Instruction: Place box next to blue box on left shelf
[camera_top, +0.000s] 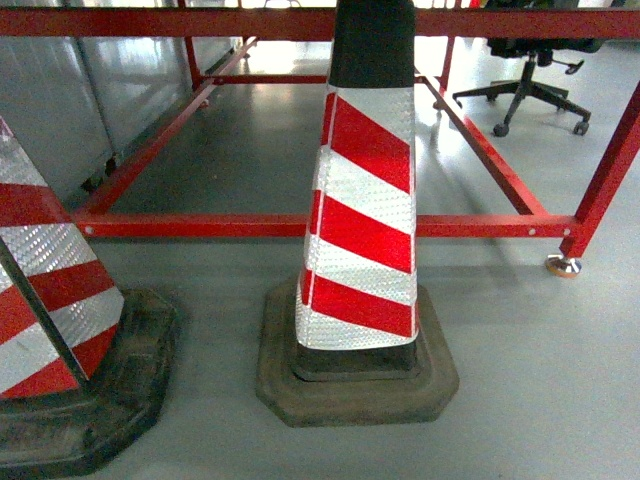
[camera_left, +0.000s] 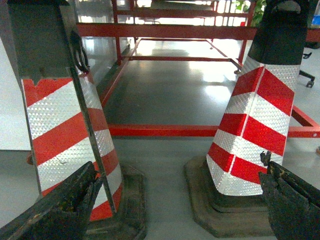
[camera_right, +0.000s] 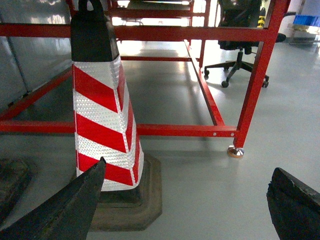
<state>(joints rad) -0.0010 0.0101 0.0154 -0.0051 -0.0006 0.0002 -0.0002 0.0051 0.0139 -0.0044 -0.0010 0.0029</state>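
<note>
Wrist views: both end effectors, left (camera_left: 180, 200) & right (camera_right: 185, 200), spread wide, holding nothing.

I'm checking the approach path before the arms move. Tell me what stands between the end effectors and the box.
No box or roller shelf shows in any view, so that path cannot be judged. Directly ahead stand two striped traffic cones, one in the middle, one at left, with the red-framed stand behind them. Both the left end effector and right end effector are open and empty.

Two striped traffic cones (camera_top: 365, 230) before a red metal frame (camera_top: 300, 225) on grey floor (camera_top: 540, 380)
</note>
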